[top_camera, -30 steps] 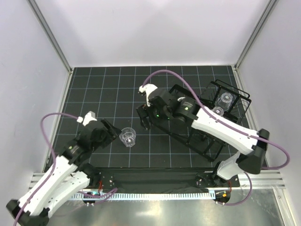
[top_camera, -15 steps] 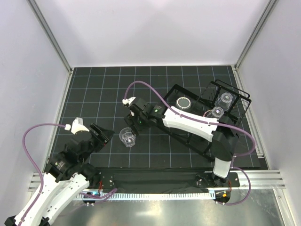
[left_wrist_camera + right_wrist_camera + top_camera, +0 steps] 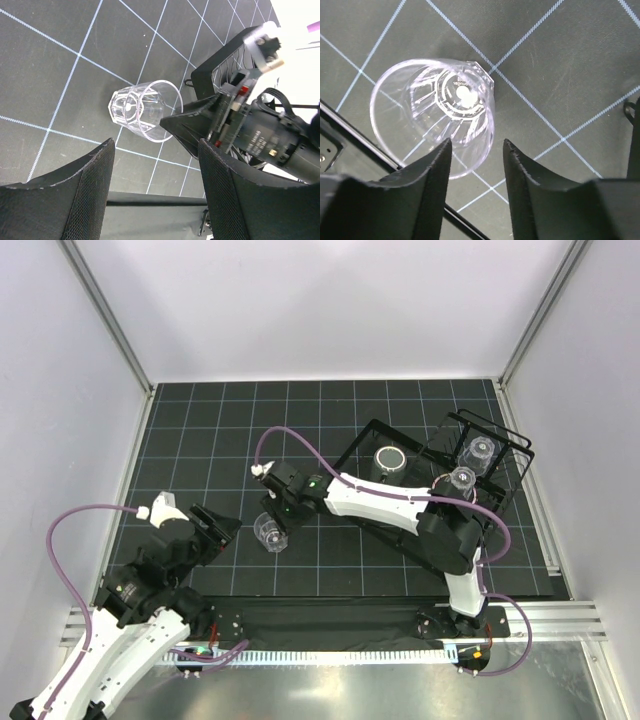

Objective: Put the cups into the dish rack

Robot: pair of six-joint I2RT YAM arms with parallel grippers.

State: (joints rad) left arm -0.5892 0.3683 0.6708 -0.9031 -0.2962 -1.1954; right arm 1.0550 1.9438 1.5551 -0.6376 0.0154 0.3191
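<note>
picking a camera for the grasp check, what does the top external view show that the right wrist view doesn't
Only top external: most of the dish rack, a racked tumbler and the open left gripper. Only right wrist: a close look into the loose tumbler, down to its faceted base, with its near wall lying between the fingers of the right gripper. Both: that loose tumbler on the black grid mat, with the right gripper over it.

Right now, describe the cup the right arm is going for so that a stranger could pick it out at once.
Find the black gridded mat and the black wire dish rack on its right side. Left of the rack, a small clear tumbler stands on the mat, directly under the right gripper. It is the only cup outside the rack; the other clear tumblers sit inside it.
</note>
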